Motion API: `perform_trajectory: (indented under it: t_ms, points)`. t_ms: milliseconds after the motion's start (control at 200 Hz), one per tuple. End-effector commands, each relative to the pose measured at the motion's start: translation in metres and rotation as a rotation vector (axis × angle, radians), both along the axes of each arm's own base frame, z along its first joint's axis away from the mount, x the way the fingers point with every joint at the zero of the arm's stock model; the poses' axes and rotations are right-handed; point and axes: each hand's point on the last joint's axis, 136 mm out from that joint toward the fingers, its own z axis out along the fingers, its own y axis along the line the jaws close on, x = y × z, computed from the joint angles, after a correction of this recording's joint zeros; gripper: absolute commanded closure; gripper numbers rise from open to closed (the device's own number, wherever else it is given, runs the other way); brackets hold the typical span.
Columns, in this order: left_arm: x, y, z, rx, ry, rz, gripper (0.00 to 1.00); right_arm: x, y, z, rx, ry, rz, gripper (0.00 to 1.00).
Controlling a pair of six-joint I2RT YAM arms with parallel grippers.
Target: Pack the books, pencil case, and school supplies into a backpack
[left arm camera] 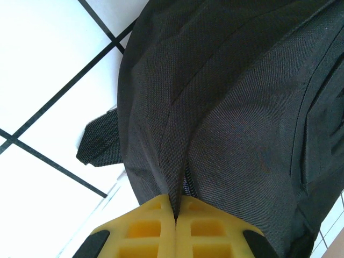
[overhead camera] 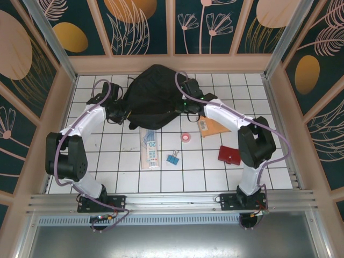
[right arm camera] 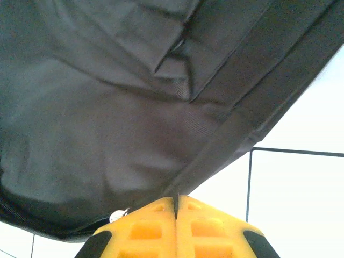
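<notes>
Black backpack (overhead camera: pixel 155 91) slumped, pencil case (overhead camera: pixel 150 148) flat

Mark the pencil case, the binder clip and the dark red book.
pencil case (overhead camera: pixel 150 150): top external view, middle of the pouch.
binder clip (overhead camera: pixel 172 159): top external view, its blue body.
dark red book (overhead camera: pixel 229 154): top external view, centre of the cover.

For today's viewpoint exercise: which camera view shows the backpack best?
The top external view: nearly the whole backpack shows, outline and all. The wrist views give close black fabric, pinched by the left tool and the right tool.
</notes>
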Motion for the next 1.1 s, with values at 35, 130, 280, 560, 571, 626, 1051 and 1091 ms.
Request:
perform_trajectory:
  t_ms: [35, 130, 280, 560, 571, 626, 1051, 1091]
  points:
    - [-0.004, 0.021, 0.006, 0.067, -0.017, 0.021, 1.0, 0.021, -0.04, 0.022, -0.056, -0.076, -0.089, 1.0]
    - [-0.004, 0.022, 0.004, 0.07, -0.013, 0.022, 1.0, 0.032, -0.056, 0.024, -0.056, -0.082, -0.124, 1.0]
    - [-0.004, 0.021, 0.005, 0.064, -0.019, 0.017, 1.0, 0.044, -0.083, 0.016, -0.115, -0.078, -0.201, 1.0]
    - [0.009, -0.008, 0.012, -0.068, -0.099, -0.065, 1.0, 0.046, -0.058, 0.024, -0.071, -0.101, -0.129, 1.0]
    - [0.01, -0.011, 0.013, -0.08, -0.106, -0.075, 1.0, 0.046, -0.055, 0.027, -0.068, -0.11, -0.121, 1.0]
    - [0.015, -0.027, 0.021, -0.139, -0.161, -0.126, 1.0, 0.038, -0.031, 0.043, -0.018, -0.153, -0.042, 0.97]
    - [0.011, -0.053, 0.07, -0.119, -0.292, -0.264, 0.4, 0.032, 0.007, 0.128, 0.03, -0.349, 0.108, 0.34]
    - [0.009, -0.047, 0.074, -0.082, -0.295, -0.258, 0.37, 0.034, 0.012, 0.129, 0.009, -0.339, 0.123, 0.34]
